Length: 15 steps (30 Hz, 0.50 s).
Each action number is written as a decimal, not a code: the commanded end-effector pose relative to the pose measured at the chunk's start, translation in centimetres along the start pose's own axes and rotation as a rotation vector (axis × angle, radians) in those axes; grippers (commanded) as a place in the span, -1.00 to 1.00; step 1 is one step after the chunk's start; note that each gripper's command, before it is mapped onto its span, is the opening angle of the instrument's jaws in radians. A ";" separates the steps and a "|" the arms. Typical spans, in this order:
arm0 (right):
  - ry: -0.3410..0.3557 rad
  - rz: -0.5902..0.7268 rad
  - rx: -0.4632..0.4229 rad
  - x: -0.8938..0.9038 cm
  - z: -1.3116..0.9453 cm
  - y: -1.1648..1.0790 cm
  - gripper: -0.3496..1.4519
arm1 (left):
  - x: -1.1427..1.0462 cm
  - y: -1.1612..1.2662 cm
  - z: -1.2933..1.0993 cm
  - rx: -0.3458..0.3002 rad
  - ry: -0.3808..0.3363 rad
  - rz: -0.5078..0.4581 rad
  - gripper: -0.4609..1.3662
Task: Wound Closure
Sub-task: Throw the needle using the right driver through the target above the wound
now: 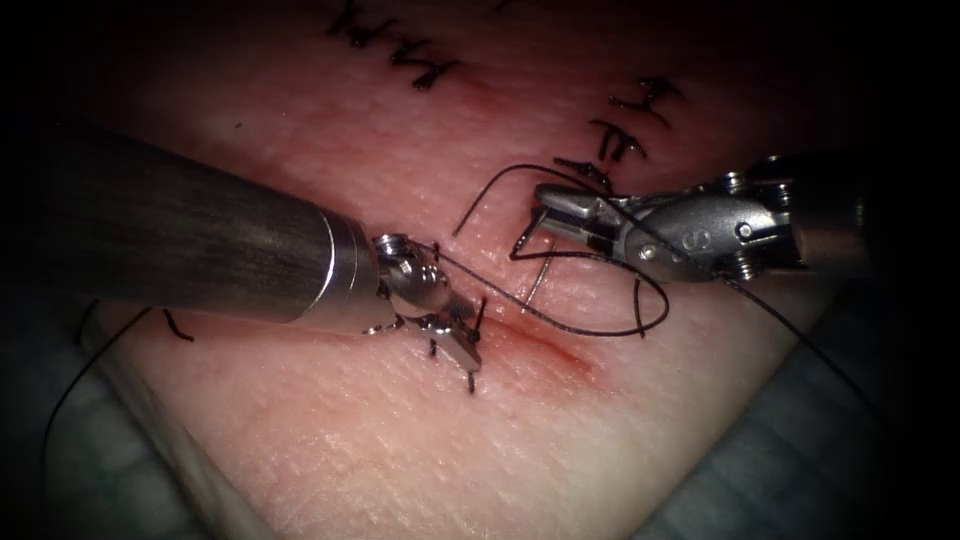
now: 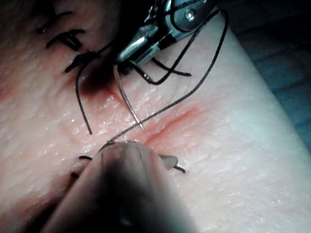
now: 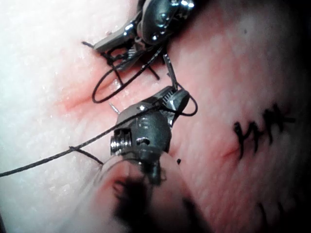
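Needle in right hand.

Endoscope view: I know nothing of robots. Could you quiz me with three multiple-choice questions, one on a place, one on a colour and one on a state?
1. The thin curved steel needle is nearest:
A the right arm's metal tool
B the left arm's tool
C the tissue's edge

2. The thread is:
A white
B black
C blue

3. The right arm's metal tool is:
A open, empty
B shut on the needle
C shut on tissue

Key:
1. A, the needle hangs from its jaws.
2. B, dark loops cross the pale pork tissue.
3. B, its jaws clamp the needle's end.
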<state>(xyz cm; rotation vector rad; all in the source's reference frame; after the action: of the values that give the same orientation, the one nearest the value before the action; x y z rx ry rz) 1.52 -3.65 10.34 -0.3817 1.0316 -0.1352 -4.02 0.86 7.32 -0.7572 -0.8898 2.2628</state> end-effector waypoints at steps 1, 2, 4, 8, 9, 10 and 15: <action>0.002 -0.004 -0.011 0.01 -0.01 0.02 -1.00 | 0.02 0.00 -0.02 0.002 0.015 0.008 0.00; 0.003 -0.002 -0.012 0.02 -0.02 0.04 -1.00 | 0.05 0.00 -0.04 0.004 0.028 0.017 -0.04; 0.003 -0.006 -0.011 0.03 -0.03 0.06 -1.00 | 0.08 0.00 -0.06 0.003 0.040 0.021 -0.02; 0.005 -0.013 -0.013 0.05 -0.06 0.11 -1.00 | 0.15 0.00 -0.10 0.000 0.071 0.044 0.00; 0.006 -0.012 -0.012 0.06 -0.07 0.12 -1.00 | 0.17 0.00 -0.12 0.000 0.080 0.049 -0.04; 0.006 -0.011 -0.012 0.06 -0.07 0.13 -1.00 | 0.19 0.00 -0.13 -0.001 0.095 0.053 -0.08; 0.008 -0.014 -0.009 0.08 -0.10 0.15 -1.00 | 0.30 0.02 -0.13 0.000 0.125 0.057 -0.80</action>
<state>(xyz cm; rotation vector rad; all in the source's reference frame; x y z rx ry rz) 1.46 -3.56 10.17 -0.3910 1.0372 -0.1477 -4.15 1.12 7.12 -0.9235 -0.8122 2.2396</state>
